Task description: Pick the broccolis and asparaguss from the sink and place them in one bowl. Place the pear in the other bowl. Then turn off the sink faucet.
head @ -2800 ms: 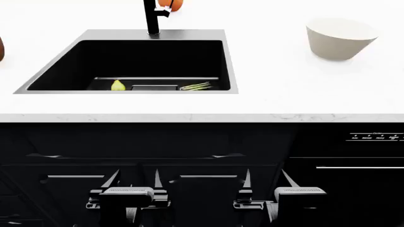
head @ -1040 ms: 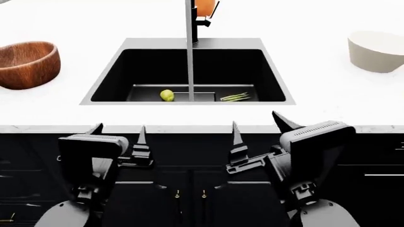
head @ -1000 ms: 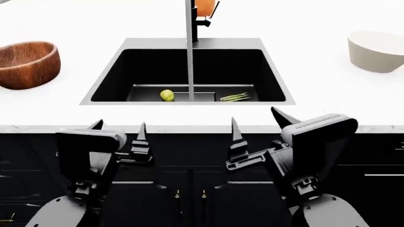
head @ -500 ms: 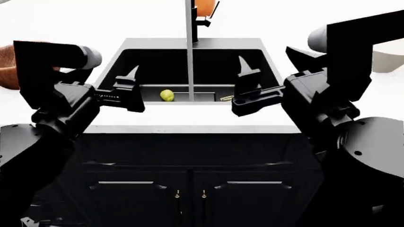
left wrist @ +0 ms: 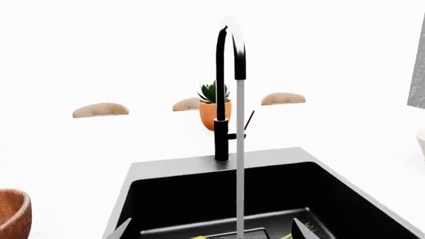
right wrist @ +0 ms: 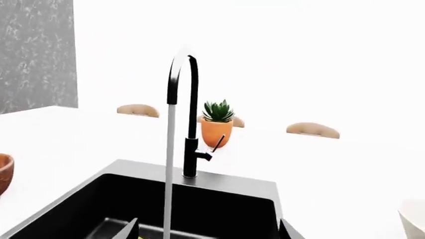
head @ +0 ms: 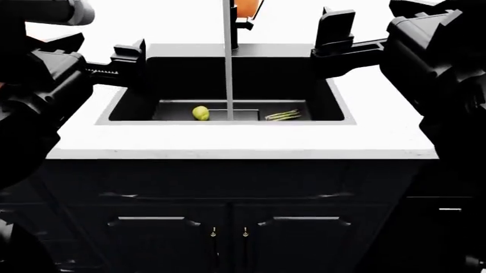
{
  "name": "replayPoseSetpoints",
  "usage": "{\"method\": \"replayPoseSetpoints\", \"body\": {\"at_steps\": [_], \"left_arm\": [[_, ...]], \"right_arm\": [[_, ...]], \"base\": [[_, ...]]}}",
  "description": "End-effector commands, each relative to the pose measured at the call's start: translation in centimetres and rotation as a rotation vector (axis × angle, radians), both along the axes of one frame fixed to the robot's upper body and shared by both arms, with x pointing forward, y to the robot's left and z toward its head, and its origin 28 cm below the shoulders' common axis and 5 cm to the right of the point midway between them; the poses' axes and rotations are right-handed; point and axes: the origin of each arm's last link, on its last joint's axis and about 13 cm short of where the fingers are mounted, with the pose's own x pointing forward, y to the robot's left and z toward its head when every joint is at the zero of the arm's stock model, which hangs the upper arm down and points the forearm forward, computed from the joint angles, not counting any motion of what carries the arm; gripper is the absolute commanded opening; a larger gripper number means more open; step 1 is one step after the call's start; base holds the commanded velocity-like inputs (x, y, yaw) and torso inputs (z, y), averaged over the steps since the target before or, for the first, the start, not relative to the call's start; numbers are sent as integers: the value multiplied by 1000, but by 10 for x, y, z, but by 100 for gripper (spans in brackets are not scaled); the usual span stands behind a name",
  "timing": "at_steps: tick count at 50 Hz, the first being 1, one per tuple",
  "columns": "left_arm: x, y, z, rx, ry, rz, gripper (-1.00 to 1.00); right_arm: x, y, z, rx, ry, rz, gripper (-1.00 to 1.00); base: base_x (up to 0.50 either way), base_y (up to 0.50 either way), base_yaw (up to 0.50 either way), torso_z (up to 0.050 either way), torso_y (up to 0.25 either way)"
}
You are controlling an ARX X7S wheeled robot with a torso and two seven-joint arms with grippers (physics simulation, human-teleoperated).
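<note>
The black sink point(head: 182, 79) lies in the middle of the white counter. On its floor rest the yellow-green pear point(head: 200, 113) and the asparagus bundle point(head: 283, 115). No broccoli shows. Water runs from the tall black faucet point(left wrist: 221, 124) in a thin stream point(head: 227, 62). My left gripper point(head: 131, 57) is held up in front of the sink on the left and my right gripper point(head: 336, 33) on the right; both are open and hold nothing. The wooden bowl point(left wrist: 13, 215) and the off-white bowl point(right wrist: 413, 220) appear only at the edges of the wrist views; my arms hide them in the head view.
A potted succulent in an orange pot point(left wrist: 214, 112) stands just behind the faucet. Dark cabinet doors point(head: 227, 227) fill the front below the counter edge. A grey patterned wall point(right wrist: 37, 55) rises beyond the counter in the right wrist view.
Both arms rose from below the counter edge to above counter height in front of the sink, still open. They now cover both bowls in the head view. Pear and asparagus have not moved.
</note>
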Motion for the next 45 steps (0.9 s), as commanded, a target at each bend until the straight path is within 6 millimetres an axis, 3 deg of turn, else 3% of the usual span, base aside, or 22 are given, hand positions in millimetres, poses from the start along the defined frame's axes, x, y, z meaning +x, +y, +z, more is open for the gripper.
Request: {"method": "replayPoseSetpoints", "body": {"at_steps": [1, 29, 37, 45], "left_arm": [[2, 4, 7, 44, -14, 27, 100], [5, 7, 4, 62, 4, 46, 100], [4, 8, 5, 38, 0, 49, 100], [5, 10, 5, 37, -3, 70, 100]], "right_arm": [[2, -2, 5, -3, 15, -8, 100], [-3, -3, 0, -17, 7, -5, 100], [-7, -4, -2, -23, -10, -3, 100], [-9, -4, -2, -17, 7, 10, 100]], "base": [[0, 0, 0, 0, -250], [0, 0, 0, 0, -250], [0, 0, 0, 0, 0], [500, 0, 0, 0, 0]]}}
